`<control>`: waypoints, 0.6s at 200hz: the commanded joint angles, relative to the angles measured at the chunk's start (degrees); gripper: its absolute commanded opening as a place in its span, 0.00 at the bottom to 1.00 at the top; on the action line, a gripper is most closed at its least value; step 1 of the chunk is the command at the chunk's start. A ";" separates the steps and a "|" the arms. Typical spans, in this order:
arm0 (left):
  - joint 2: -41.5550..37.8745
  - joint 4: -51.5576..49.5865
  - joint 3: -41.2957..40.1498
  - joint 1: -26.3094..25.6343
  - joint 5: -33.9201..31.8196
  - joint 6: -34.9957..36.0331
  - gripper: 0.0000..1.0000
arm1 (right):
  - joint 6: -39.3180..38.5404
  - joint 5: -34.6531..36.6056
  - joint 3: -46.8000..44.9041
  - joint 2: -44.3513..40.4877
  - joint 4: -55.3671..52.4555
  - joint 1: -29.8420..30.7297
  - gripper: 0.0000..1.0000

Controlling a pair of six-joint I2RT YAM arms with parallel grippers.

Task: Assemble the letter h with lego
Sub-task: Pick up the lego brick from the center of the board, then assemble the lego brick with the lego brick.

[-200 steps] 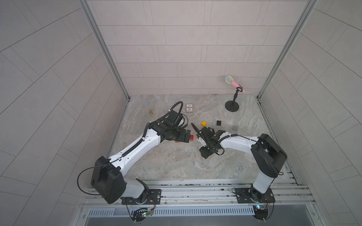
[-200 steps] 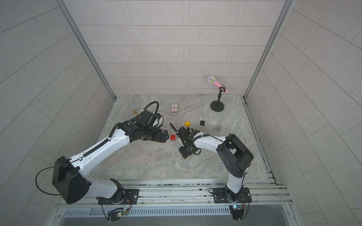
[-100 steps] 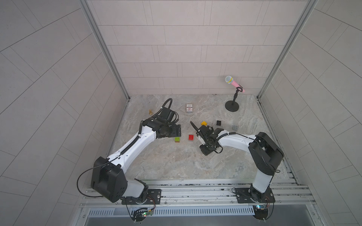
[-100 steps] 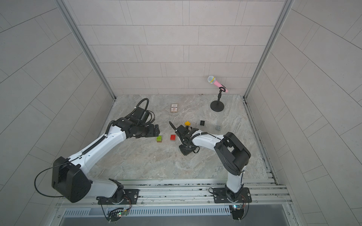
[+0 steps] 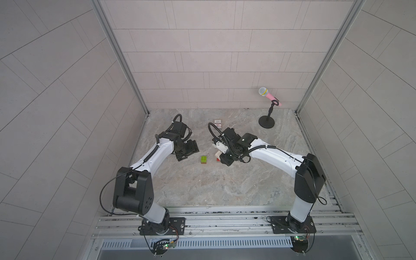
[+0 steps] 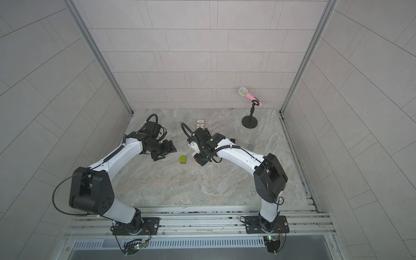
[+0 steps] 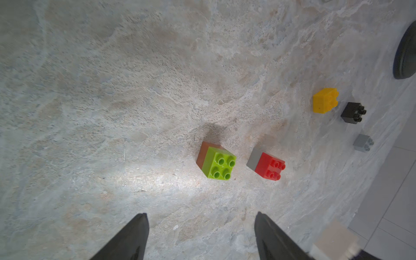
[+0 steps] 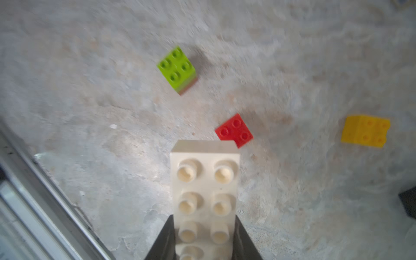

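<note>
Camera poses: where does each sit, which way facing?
Top views: high above the front rail, looking down at the table; left arm and right arm whole.
Left wrist: on its arm, looking down past the open left pincer.
Right wrist: on its arm, looking along the white brick in the right pincer.
Both wrist views share the green brick.

Both top views high above, looking down at whole table, wrist views close, sharing the green brick
</note>
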 commanded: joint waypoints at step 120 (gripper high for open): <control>4.93 11.32 -7.01 8.31 16.92 -9.81 0.81 | -28.93 -0.65 26.22 22.18 -13.34 4.24 0.00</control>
